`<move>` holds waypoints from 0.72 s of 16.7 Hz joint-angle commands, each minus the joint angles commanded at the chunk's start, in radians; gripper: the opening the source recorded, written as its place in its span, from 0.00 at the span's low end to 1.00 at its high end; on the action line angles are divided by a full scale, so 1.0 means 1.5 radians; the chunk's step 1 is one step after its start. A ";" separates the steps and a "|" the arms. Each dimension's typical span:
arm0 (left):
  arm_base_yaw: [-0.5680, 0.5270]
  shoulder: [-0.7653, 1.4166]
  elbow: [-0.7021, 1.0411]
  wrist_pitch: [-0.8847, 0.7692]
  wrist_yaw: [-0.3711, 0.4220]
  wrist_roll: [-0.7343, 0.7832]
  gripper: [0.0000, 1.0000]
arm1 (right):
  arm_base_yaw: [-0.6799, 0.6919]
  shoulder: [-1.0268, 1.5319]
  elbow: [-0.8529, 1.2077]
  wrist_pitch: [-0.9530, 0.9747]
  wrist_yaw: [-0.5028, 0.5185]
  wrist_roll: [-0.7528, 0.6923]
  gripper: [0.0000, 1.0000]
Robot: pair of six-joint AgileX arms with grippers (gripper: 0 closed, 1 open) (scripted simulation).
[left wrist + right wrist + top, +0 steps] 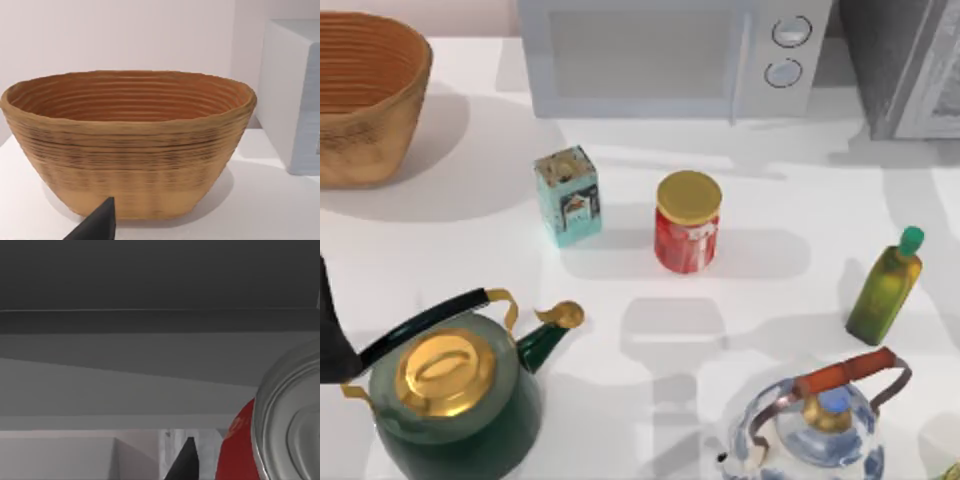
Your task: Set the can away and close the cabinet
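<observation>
Inside the grey cabinet [150,340], the right gripper [186,460] is facing the shelves with the red can [280,430] lying close beside it, grip unclear.

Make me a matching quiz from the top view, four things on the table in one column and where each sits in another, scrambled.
Things:
1. woven basket
2. green kettle
3. olive oil bottle
4. red jar with gold lid

Places:
A. near the table's middle
B. far left corner
C. right side, in front of the cabinet
D. near left corner

Pairs: 1-B, 2-D, 3-C, 4-A
</observation>
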 joint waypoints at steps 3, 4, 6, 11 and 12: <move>0.000 0.000 0.000 0.000 0.000 0.000 1.00 | 0.015 0.088 0.122 -0.026 0.011 -0.003 0.00; 0.000 0.000 0.000 0.000 0.000 0.000 1.00 | 0.018 0.107 0.148 -0.032 0.014 -0.003 0.00; 0.000 0.000 0.000 0.000 0.000 0.000 1.00 | 0.023 0.131 0.180 -0.039 0.017 -0.004 0.00; 0.000 0.000 0.000 0.000 0.000 0.000 1.00 | 0.021 0.132 0.182 -0.039 0.017 -0.003 0.00; 0.000 0.000 0.000 0.000 0.000 0.000 1.00 | 0.021 0.134 0.183 -0.040 0.016 -0.003 0.00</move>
